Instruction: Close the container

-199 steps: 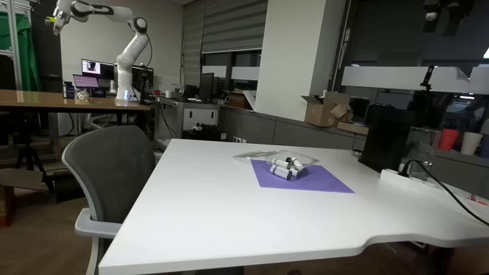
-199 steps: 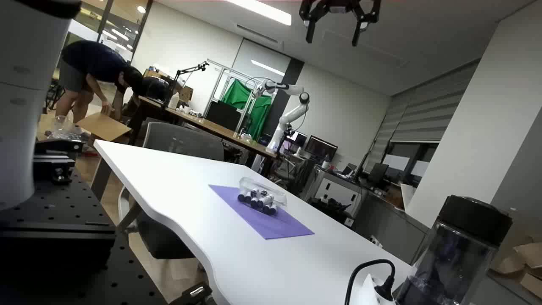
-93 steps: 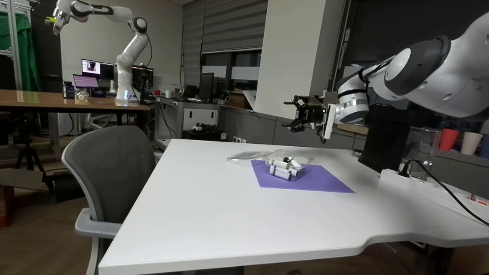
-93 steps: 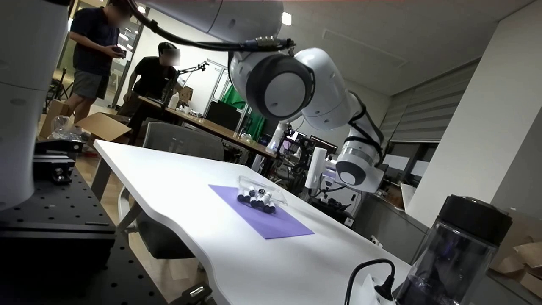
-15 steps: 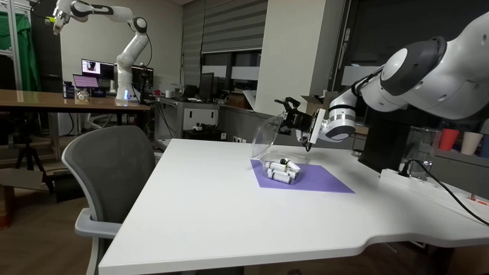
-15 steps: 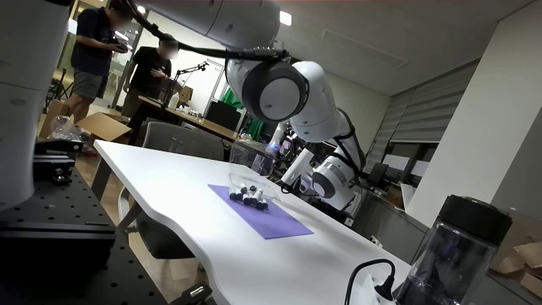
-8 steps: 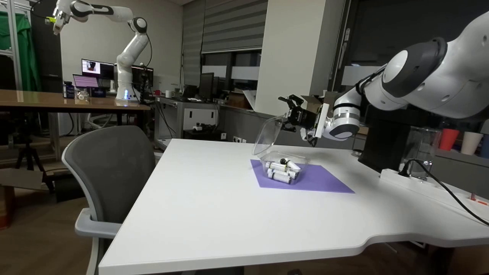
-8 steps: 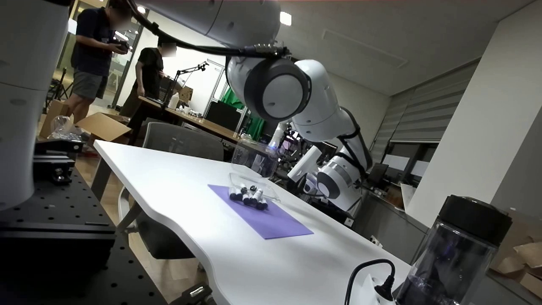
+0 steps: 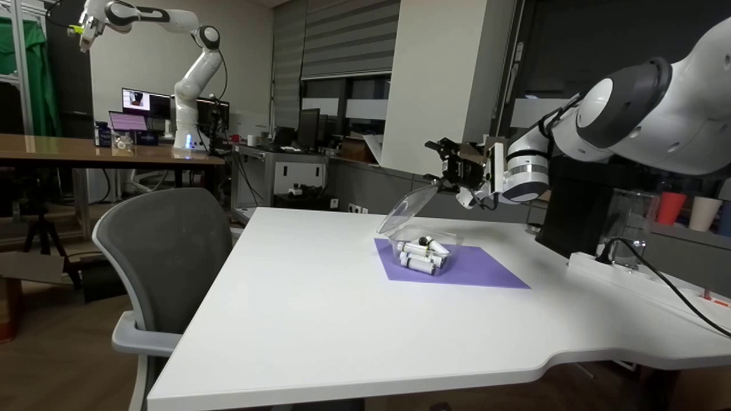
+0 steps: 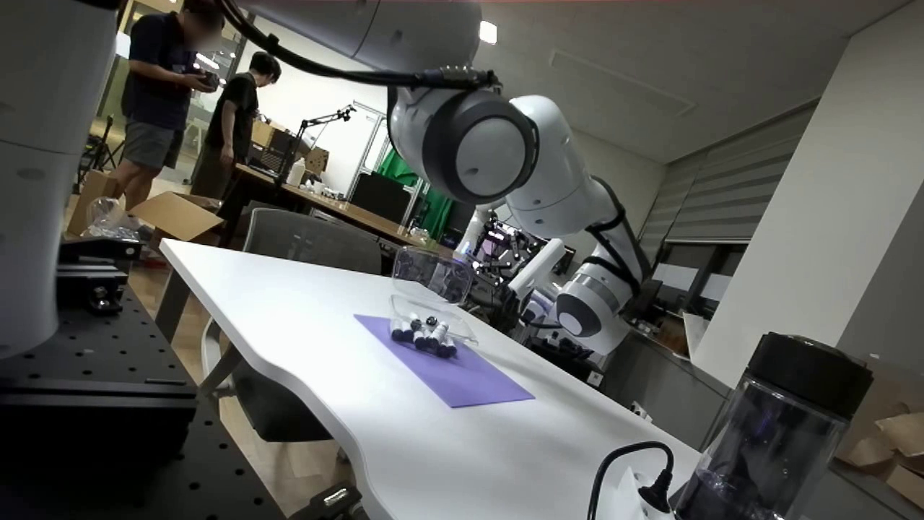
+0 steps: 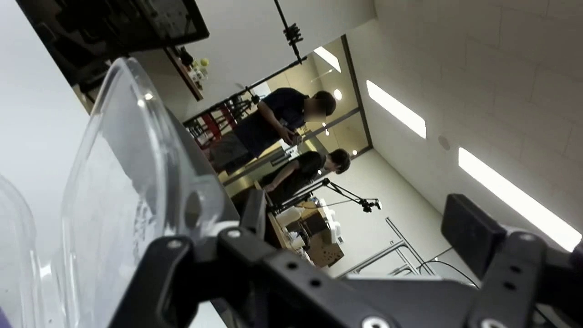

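The container (image 9: pixel 452 242) is a clear plastic box on the purple mat, holding several white cylinders with dark ends (image 9: pixel 418 263). Its clear lid (image 9: pixel 406 209) is raised and tilted over the box, joined at the side away from my arm. The box (image 10: pixel 462 328) and lid (image 10: pixel 432 276) also show in an exterior view. My gripper (image 9: pixel 435 162) is open, above the table beyond the box, with its lower finger at the lid's upper edge. In the wrist view the gripper (image 11: pixel 364 223) has nothing between its fingers; the lid (image 11: pixel 114 191) stands beside one finger, its tab touching or very near it.
The purple mat (image 9: pixel 485 274) lies on the white table (image 9: pixel 320 319). A white power strip (image 9: pixel 611 277) with a black cord and a clear black-topped bottle (image 10: pixel 772 433) stand at the table's edge. A grey chair (image 9: pixel 165 268) stands beside the table. Two people stand in the background.
The lid was flat open several seconds ago and now stands raised. Over the last second, my gripper moves back towards the robot and slightly up, and the lid tips further over the box.
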Controlling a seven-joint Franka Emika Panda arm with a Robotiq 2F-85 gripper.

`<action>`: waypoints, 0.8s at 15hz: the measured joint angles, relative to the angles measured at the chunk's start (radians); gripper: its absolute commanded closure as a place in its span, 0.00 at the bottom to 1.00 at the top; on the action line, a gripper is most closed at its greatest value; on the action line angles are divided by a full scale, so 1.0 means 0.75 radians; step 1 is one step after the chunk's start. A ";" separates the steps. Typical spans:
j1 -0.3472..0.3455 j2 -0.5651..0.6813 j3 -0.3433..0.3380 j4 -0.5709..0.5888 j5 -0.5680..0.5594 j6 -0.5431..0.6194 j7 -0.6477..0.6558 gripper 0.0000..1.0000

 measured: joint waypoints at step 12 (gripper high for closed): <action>0.047 -0.010 -0.159 0.136 -0.354 -0.021 0.217 0.00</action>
